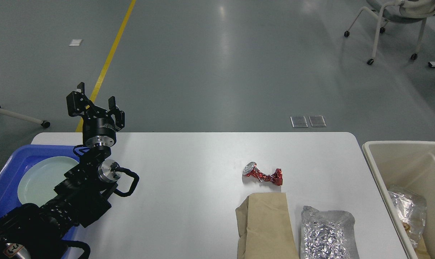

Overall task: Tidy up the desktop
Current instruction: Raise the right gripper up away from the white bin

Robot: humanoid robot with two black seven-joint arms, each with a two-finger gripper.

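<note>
The white desktop (188,187) fills the lower part of the head view. On it lie a crushed red can (263,174), a brown paper bag (266,226) and a crumpled silver foil bag (327,233). A second foil bag (408,212) lies inside the beige bin (400,151) at the right. My left gripper (95,102) is open and empty, raised over the desktop's far left corner. My right gripper is out of view.
A blue tray (8,169) with a pale green plate (41,180) stands at the left edge, partly under my left arm. A wheeled chair (390,21) stands on the floor at the far right.
</note>
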